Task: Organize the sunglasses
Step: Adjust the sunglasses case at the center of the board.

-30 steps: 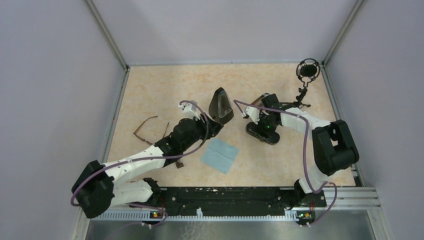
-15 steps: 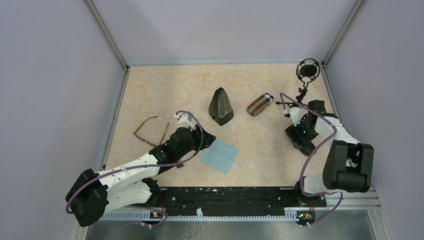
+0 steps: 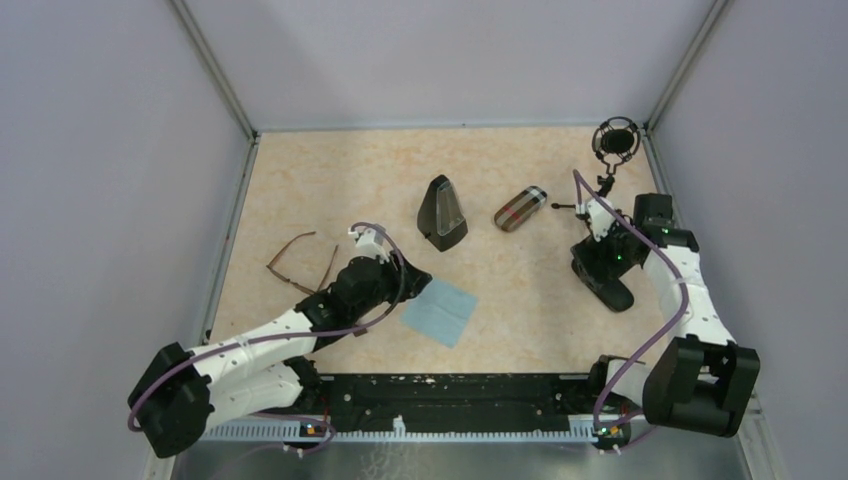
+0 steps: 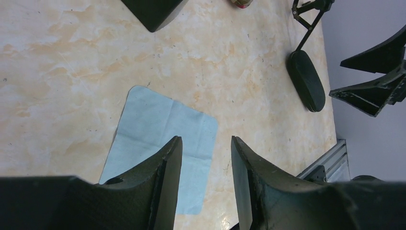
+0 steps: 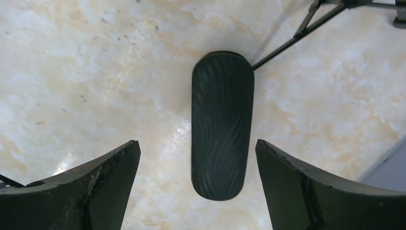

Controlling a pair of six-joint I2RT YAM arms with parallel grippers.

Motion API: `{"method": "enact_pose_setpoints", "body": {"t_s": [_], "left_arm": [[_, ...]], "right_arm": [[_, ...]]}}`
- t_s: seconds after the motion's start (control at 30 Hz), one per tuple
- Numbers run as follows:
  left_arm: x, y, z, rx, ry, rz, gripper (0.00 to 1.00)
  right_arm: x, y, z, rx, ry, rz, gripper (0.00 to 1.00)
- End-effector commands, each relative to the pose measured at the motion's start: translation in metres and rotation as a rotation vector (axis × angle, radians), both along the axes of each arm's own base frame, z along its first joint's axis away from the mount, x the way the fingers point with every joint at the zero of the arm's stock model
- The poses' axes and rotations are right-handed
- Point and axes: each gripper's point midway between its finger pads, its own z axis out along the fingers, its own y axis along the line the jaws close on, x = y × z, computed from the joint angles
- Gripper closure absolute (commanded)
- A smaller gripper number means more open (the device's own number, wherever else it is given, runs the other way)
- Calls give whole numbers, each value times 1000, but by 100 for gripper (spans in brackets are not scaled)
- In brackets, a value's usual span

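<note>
Right end effector [image 5: 196, 143]: fingers spread wide, holding nothing, hanging over a black oval case [image 5: 222, 124] that lies flat on the surface [image 3: 340, 180]. One finger is on each side of the case, with bare gaps between. Past the case's far end are thin dark legs, which belong to a stand with a round mount [image 3: 614, 140] by the far right corner. I cannot tell whether a leg touches the case. Left end effector [image 4: 206, 139]: fingers partly apart, nothing between them, poised above the far edge of a blue cloth [image 4: 158, 129] spread flat. Brown pair [image 3: 292, 249] lies unfolded on the surface just left of the left wrist, temples splayed, clear of the cloth. Mid-surface, a black triangular case [image 3: 441, 212] and a plaid case [image 3: 520, 208] sit side by side, apart from each other and from both arms.
</note>
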Motion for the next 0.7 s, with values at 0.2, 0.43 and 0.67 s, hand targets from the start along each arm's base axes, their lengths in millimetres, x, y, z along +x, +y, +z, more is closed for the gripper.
{"method": "enact_pose_setpoints", "body": {"t_s": [0.2,0.43,0.67], "left_arm": [[20,-60,20,213,-218,-267,46],[66,-158,37,412,-372,-465,37],[136,-222,1,603,-410,-497,34]], "right_arm": [[32,42,29,232,-85,53,18],[17,37,19,233,-97,-47,1],[3,40,26,266,-183,-104,1]]}}
